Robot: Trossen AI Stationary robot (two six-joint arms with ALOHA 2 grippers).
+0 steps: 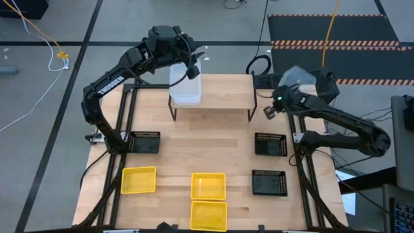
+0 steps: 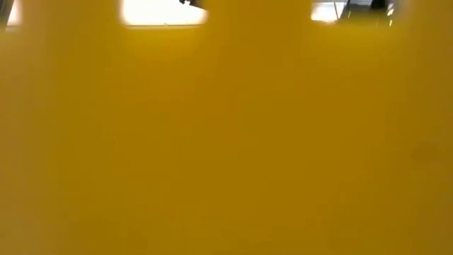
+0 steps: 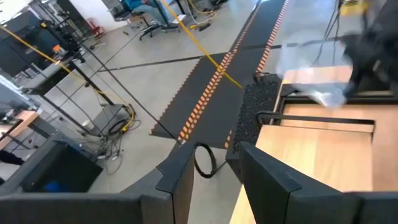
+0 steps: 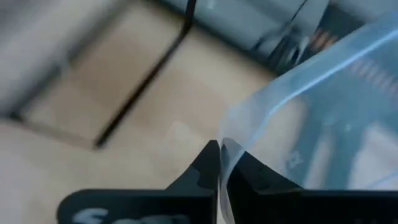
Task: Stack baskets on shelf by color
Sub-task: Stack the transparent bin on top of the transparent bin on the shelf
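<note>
Wooden tabletop [image 1: 213, 149] on a grey floor, with black matting edged in orange stripes [image 1: 333, 44] beyond the far side. The low view is filled edge to edge with yellow; nothing else is readable there.

Near edge: three yellow baskets. One lies at the front centre [image 1: 208, 215], one touches it just behind [image 1: 208, 186], one sits apart toward the left [image 1: 139, 180].

Mid table: three black baskets. One is on the left side [image 1: 145, 142]; two are on the right, the nearer [image 1: 268, 183] and the farther [image 1: 270, 144], apart from each other.

Far edge: the shelf [image 1: 223, 96], light plank top on thin black legs. A stack of clear baskets [image 1: 185, 85] stands on its left end.

Left gripper [image 3: 208, 167] hovers above that clear stack. Its fingers stand apart, with nothing between them.

Right gripper [image 4: 222, 163] is past the shelf's right end, over the table near its far right corner. Its fingers are pinched together on the rim of a clear basket [image 4: 311, 106], which is held clear of the table and tilted.
</note>
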